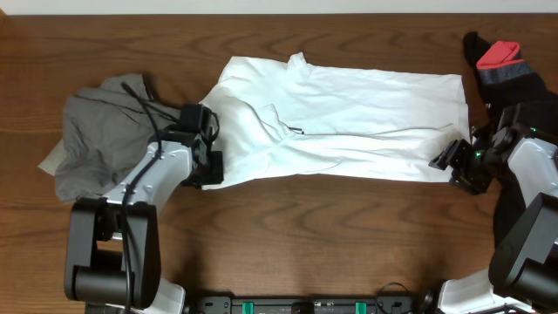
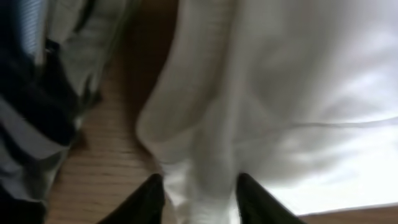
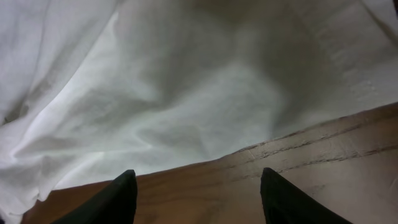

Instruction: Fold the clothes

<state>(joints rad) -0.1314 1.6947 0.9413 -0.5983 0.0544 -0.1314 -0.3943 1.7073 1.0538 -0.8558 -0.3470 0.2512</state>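
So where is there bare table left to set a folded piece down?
The widest bare table lies along the near edge, in front of the white T-shirt; a thinner strip runs beyond the shirt. Crowded: the left end under the grey pile, the right corner by the black-and-red piece.

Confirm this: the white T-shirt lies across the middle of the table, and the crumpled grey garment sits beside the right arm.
Wrong on one point: the overhead view shows the crumpled grey garment beside the left arm, not the right. The white T-shirt does lie across the middle of the table.
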